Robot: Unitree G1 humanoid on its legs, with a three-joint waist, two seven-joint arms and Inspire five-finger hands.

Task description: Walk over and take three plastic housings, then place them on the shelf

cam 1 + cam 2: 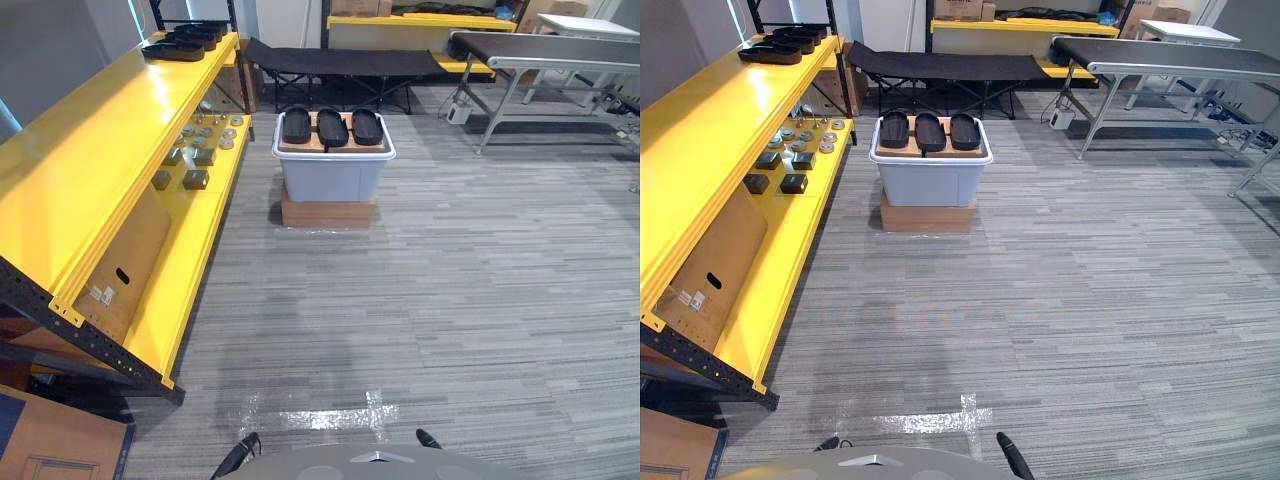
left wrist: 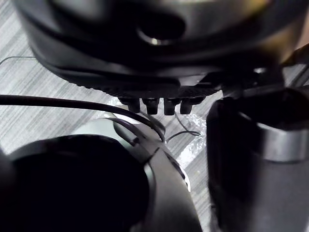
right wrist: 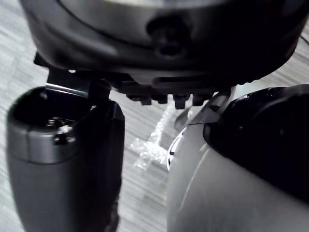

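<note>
In the left eye view, the three plastic housings point(image 1: 331, 127) lay side by side on a board atop a pale bin point(image 1: 333, 178), upper centre of the frame, with the bin standing on a cardboard box point(image 1: 328, 213). They were well apart from the robot, across open carpet. The yellow shelf point(image 1: 80, 170) ran along the left edge, and more dark housings point(image 1: 190, 40) rested at its far end, upper left.

In the right eye view, a cardboard panel point(image 1: 710, 265) leaned under the shelf at lower left. It carried a small white label point(image 1: 690, 298) whose print was too small to read.

The left wrist view showed the left hand point(image 2: 159, 48) hanging over the carpet; whether it was released or clenched could not be told.

The right wrist view showed the right hand point(image 3: 164, 43) likewise, its state unclear.

The step in hand was probably the walk. It would go best straight toward the bin, stopping square and close so both hands could reach over the rim.
</note>
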